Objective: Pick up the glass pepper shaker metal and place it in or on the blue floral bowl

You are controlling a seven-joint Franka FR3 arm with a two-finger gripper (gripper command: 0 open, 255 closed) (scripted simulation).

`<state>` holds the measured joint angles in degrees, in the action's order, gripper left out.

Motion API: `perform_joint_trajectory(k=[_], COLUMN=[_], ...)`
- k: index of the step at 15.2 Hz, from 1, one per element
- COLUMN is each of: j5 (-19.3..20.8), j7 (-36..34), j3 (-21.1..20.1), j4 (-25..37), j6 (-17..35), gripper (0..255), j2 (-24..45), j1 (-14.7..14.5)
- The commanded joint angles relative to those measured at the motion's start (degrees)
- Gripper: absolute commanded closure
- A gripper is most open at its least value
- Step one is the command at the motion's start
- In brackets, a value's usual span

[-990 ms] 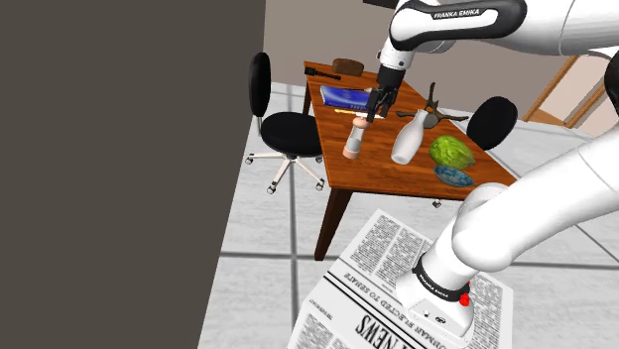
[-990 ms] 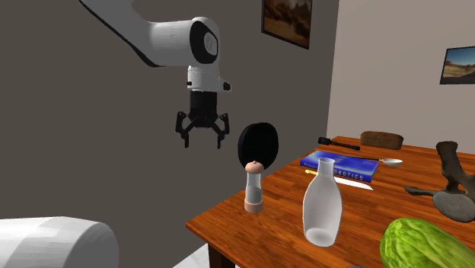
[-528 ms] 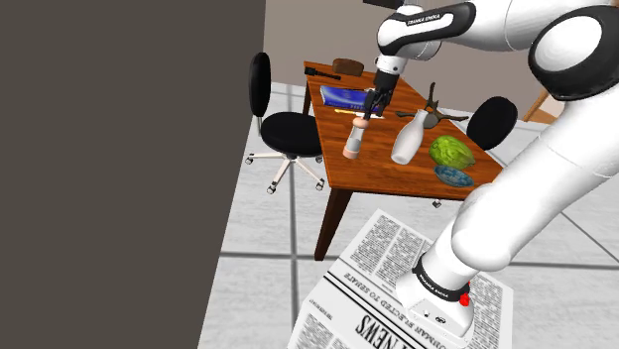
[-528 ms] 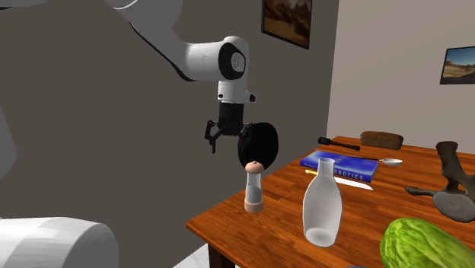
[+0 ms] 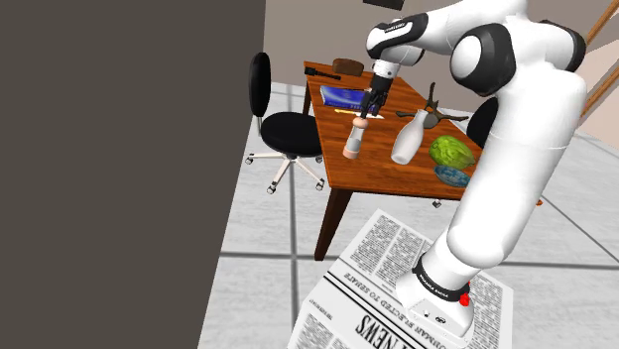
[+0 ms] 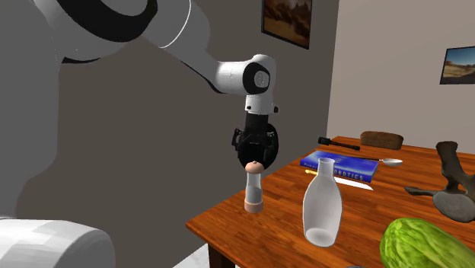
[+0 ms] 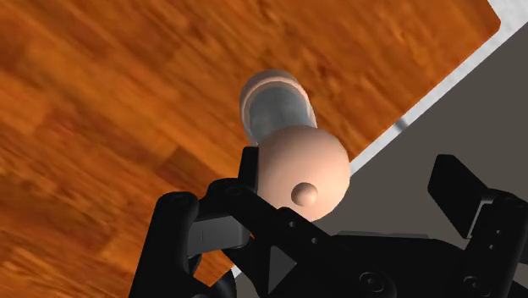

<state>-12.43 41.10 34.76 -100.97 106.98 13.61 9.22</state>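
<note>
The pepper shaker (image 5: 352,139) (image 6: 253,186) has a peach cap and base with a clear glass body. It stands upright near the wooden table's (image 5: 372,169) edge. My gripper (image 5: 365,111) (image 6: 253,148) hangs open just above the cap. In the wrist view the gripper (image 7: 349,167) has its fingers spread; the shaker (image 7: 296,161) sits between them, close to one finger, and I see no contact. The blue patterned bowl (image 5: 453,175) lies flat near the table's front corner, to the right of a white bottle.
A white bottle (image 5: 409,139) (image 6: 322,205) stands beside the shaker, a green melon (image 5: 450,152) (image 6: 419,244) next to the bowl. A blue book (image 5: 347,96) and a dark sculpture (image 5: 436,107) lie further back. A black office chair (image 5: 278,124) and a dark wall (image 5: 109,169) flank the table.
The gripper has swung from beside the table to right over the shaker and come lower, staying open. The shaker has not moved.
</note>
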Motion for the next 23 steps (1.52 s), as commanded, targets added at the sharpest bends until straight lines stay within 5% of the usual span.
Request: perform_joint_trajectory(k=[1,9,17,18,23], j5=[-3.19,-4.24,-4.24,-4.24,-4.24], j7=[2.43,3.18,3.17,3.17,3.18], j3=[-0.14,-0.85,-0.85,-0.85,-0.85], j4=[4.72,0.31,0.31,0.31,0.35], j6=[-1.11,4.21,4.21,4.21,4.18], gripper=[0,0,0,255,255], j2=[4.83,5.96,5.96,5.96,5.97], j1=[2.29,2.08,2.08,2.08,2.09])
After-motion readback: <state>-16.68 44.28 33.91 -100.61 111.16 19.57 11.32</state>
